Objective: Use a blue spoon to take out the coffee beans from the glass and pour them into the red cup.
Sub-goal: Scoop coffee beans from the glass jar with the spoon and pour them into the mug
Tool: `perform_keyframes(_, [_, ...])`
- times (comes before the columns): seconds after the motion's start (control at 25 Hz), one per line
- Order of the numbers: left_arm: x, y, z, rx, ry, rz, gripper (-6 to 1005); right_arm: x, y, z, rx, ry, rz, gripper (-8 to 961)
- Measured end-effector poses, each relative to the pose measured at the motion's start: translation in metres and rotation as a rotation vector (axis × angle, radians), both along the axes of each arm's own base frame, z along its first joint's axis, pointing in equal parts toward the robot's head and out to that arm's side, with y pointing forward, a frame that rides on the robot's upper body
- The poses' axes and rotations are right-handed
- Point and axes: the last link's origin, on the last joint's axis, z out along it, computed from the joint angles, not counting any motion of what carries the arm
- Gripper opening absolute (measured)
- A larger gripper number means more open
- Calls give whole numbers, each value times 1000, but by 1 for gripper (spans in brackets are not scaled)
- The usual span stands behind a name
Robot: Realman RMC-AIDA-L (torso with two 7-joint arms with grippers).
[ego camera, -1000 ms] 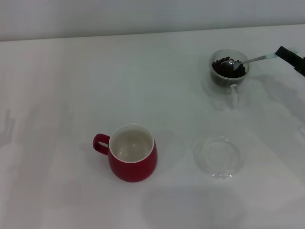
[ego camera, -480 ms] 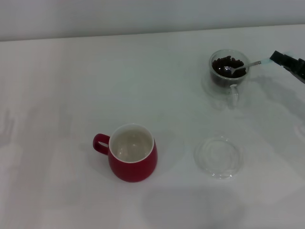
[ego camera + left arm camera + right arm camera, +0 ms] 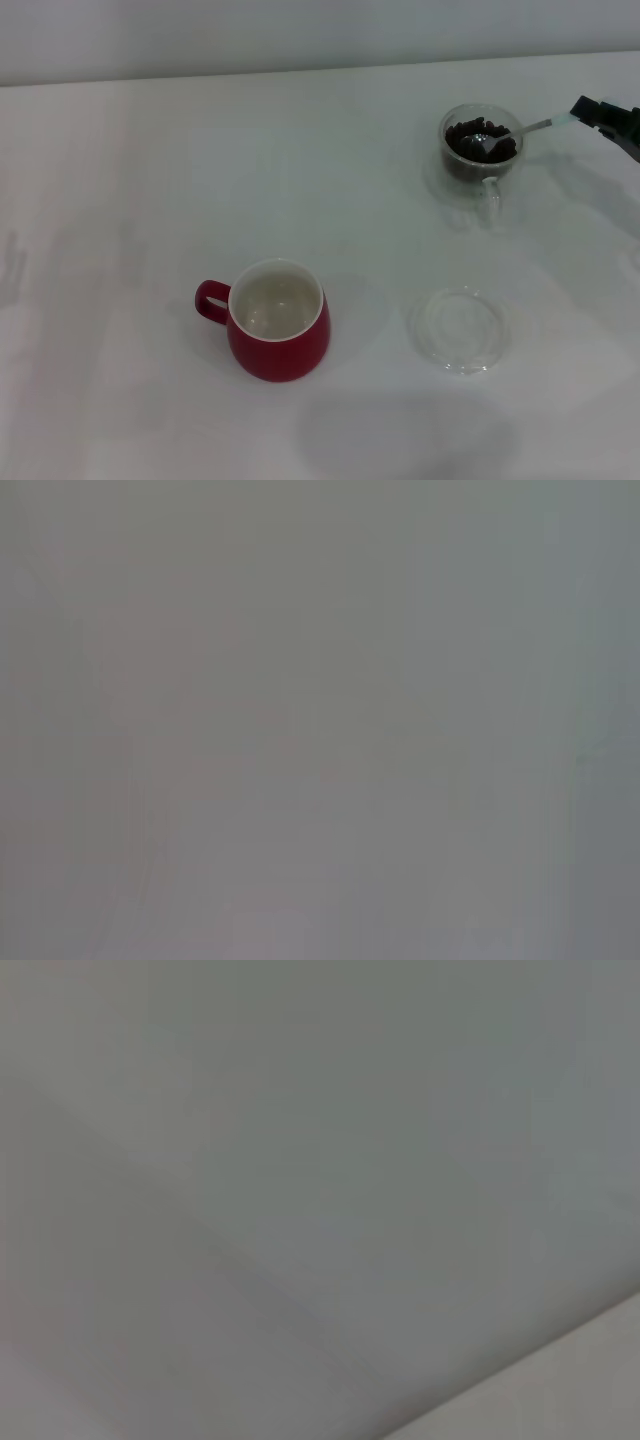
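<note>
In the head view the glass (image 3: pixel 481 148) stands at the back right of the white table, holding a heap of dark coffee beans (image 3: pixel 470 140). The blue spoon (image 3: pixel 520 129) has its metal bowl down among the beans, and its pale handle slants up to the right into my right gripper (image 3: pixel 585 110), a black tip at the frame's right edge, shut on the handle's end. The red cup (image 3: pixel 278 333) sits at front centre-left with a bare white inside and its handle to the left. My left gripper is out of view. Both wrist views show only grey.
A flat clear round saucer (image 3: pixel 460 329) lies on the table (image 3: pixel 150 180) to the right of the red cup, in front of the glass. A pale wall runs along the back edge.
The spoon's bowl sat higher on the beans a moment ago and now sits slightly lower; my right gripper shifted a little along the right edge. The cup and saucer stayed put.
</note>
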Motion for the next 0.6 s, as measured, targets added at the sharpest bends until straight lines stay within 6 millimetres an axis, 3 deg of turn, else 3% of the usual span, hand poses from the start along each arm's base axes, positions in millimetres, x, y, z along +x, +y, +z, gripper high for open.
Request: perform_keyframes(0.6, [0,0,0,9,-11,10,727,-2,12,6,-93,-11,-21,146])
